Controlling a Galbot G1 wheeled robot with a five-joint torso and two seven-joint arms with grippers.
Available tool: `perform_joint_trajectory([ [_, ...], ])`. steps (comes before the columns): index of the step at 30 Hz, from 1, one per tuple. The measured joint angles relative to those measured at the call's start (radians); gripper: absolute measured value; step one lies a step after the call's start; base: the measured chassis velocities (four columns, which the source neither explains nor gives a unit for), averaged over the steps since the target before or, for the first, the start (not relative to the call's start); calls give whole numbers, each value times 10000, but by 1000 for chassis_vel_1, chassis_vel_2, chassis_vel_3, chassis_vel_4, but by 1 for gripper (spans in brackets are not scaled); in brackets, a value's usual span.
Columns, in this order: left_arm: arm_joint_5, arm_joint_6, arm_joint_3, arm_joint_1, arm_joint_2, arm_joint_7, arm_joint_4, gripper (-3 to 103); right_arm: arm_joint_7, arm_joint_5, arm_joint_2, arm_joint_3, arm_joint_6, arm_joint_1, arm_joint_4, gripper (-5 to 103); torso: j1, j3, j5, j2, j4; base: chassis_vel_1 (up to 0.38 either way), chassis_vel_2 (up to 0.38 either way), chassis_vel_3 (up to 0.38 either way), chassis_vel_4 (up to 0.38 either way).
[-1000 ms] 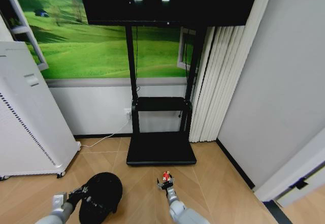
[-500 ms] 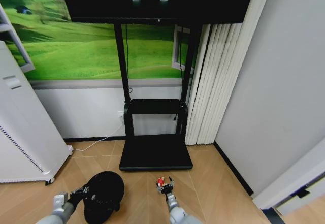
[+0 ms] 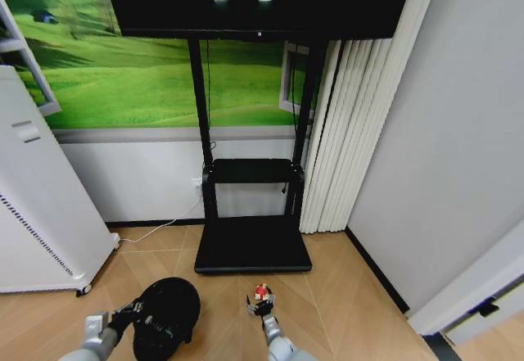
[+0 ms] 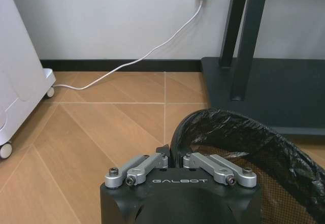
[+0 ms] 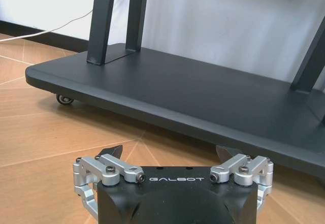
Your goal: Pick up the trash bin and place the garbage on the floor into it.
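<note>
1. Far left: a tall white plastic appliance on castors stands on the light tan herringbone wood-look floor; a white cable runs from it along the floor to a wall plug.
2. Near left: the left gripper is at the near-left rim of the small round black trash bin with a black bag liner. In the left wrist view its jaws are drawn together on the bin's crinkled liner rim.
3. The bin sits low over the floor, just near of the flat black TV-stand base; cannot tell whether it touches the floor.
4. Centre: the black stand's two uprights rise to a dark screen.
5. Near centre-right: the right gripper is low over the floor, just near of the stand base, jaws spread wide in the right wrist view.
6. A small red-and-white item shows at its fingertips; contact cannot be told.
</note>
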Motion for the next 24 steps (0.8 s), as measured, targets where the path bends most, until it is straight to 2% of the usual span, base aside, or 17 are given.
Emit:
perform_joint_trajectory([
  [2,69,0,-157,160,-97,8,11,7,-140,357,121,-84,-88,75,-189,100,0,0,-1,0,0,0,0,0,0],
  [9,297,-4,-674,722,-348,106,143,7,-517,579,588,36,-107,379,-928,100,1,0,0,2,-4,0,0,0,0],
  [17,376,-8,-811,899,-404,149,189,7,-552,580,655,69,-107,436,-1017,100,2,0,0,3,-2,0,0,0,0],
  [20,486,-11,-1094,1275,-525,207,242,7,-586,582,716,153,-111,555,-1140,100,2,0,-2,3,1,0,0,0,0],
  [22,533,-20,-1234,1420,-577,262,251,7,-600,621,723,202,-137,590,-1185,100,3,0,1,3,-6,0,0,0,0],
  [24,647,-58,-1512,1781,-727,336,291,7,-582,961,628,435,-337,610,-1297,100,2,-1,-1,3,-2,0,0,0,0],
])
